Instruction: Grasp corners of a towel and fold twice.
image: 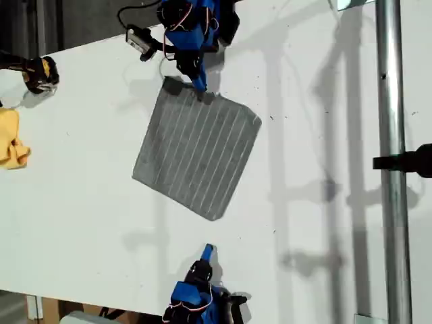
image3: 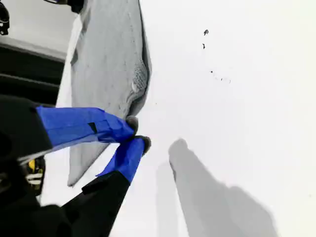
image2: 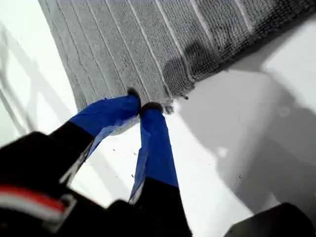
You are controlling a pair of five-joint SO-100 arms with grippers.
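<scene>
Looking at the exterior view, the towel (image: 197, 154) lies flat and unfolded on the white table (image: 88, 196), turned like a diamond. One blue arm sits at its top edge, another below, apart from the cloth. A yellow cloth (image: 11, 147) sits at this view's left edge.

First wrist view: my first gripper (image2: 142, 106) is nearly closed, tips right at the towel's edge, whether it's pinching fabric I can't tell.

Second wrist view: my second gripper (image3: 137, 132) is narrow, holding nothing, just short of the towel's corner.
</scene>
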